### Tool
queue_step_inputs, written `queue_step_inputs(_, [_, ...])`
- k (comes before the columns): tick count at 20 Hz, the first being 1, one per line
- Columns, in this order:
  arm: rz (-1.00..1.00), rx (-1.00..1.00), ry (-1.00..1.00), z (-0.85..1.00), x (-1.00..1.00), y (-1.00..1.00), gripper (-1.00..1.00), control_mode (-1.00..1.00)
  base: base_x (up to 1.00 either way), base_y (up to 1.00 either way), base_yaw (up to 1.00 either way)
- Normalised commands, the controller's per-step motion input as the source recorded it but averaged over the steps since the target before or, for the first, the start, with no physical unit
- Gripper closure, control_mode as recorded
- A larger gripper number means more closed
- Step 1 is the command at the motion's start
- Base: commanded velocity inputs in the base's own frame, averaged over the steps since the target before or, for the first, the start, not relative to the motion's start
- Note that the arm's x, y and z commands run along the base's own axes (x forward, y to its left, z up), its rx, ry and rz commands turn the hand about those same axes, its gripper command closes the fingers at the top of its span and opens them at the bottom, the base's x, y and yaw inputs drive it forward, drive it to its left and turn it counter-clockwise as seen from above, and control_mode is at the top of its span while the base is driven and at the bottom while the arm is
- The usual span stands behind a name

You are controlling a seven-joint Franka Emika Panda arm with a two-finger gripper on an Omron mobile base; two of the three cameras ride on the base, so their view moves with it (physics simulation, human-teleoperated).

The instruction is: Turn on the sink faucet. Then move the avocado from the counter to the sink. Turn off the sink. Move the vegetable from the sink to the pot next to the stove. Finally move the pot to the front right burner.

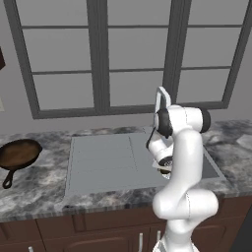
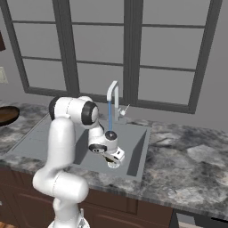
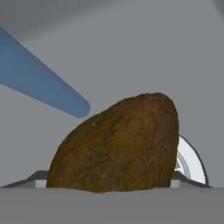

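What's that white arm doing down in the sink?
The arm has reached into the sink while the faucet runs, a blue stream of water falling beside it. Its hand view shows the avocado right in the gripper, held above the basin near the drain. The gripper is closed on the avocado, holding it. A pan sits on the counter.

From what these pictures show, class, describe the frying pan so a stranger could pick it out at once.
Start at the grey sink sunk in the marble counter below the window. Look along the counter past the sink's end away from the faucet. There lies the frying pan, round, brown, dark-handled, the one loose item resting on the stone.
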Motion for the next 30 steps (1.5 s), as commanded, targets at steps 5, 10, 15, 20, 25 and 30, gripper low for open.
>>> queue_step_inputs(5, [0.0,0.0,-0.03,0.17,-0.08,0.0,-1.0,-1.0,0.0,0.0,0.0])
queue_step_inputs(10, [0.0,-0.03,0.0,0.42,-0.12,0.02,-1.0,-1.0,0.0,0.0,0.0])
queue_step_inputs(15, [0.0,-0.07,-0.01,0.73,-0.15,0.05,-1.0,-1.0,0.0,0.0,0.0])
queue_step_inputs(20, [0.0,-0.06,-0.03,0.85,-0.19,0.0,-1.0,-1.0,0.0,0.0,0.0])
queue_step_inputs(25, [0.0,-0.01,-0.02,0.99,-0.2,0.0,-1.0,-1.0,0.0,0.0,0.0])
queue_step_inputs(30, [0.0,0.0,0.0,1.0,-0.04,0.0,-1.0,-1.0,0.0,0.0,0.0])
